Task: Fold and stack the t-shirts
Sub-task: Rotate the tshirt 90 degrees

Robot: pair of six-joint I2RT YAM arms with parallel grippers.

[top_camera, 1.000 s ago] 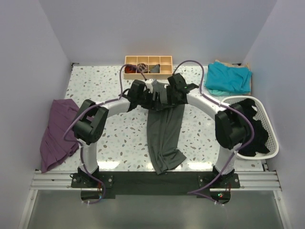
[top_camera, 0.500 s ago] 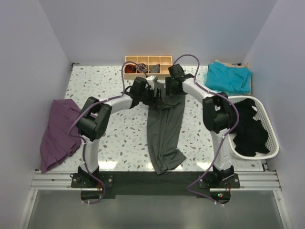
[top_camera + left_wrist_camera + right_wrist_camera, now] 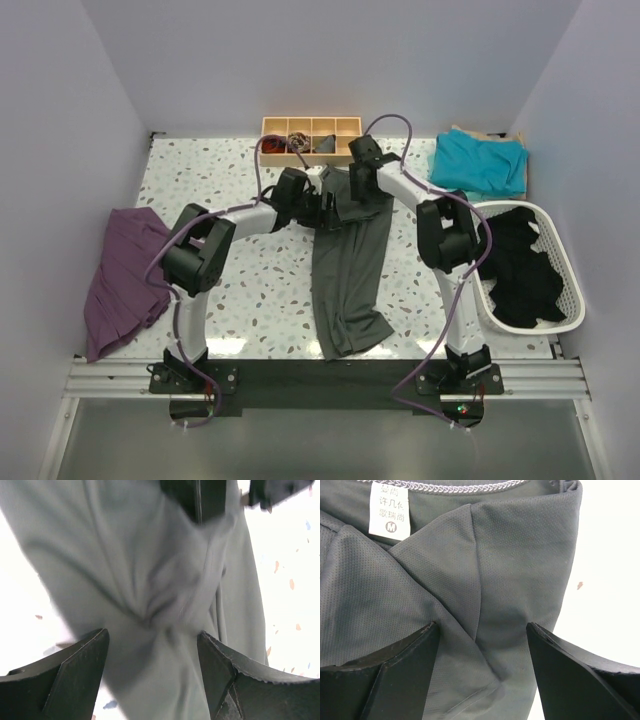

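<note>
Here, left gripper (image 3: 152,642) and right gripper (image 3: 482,630) spread wide over the grey t-shirt (image 3: 348,270)
Neither grasps anything; their fingers stand apart over its bunched far end, near the size label (image 3: 385,510). The shirt lies as a narrow strip down the table's (image 3: 250,290) middle; the teal t-shirt (image 3: 480,162) sits at the far right corner

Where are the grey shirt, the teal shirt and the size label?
grey t-shirt (image 3: 347,270), top view, middle of its body.
teal t-shirt (image 3: 478,162), top view, centre of the cloth.
size label (image 3: 389,507), right wrist view, middle of the white tag.
</note>
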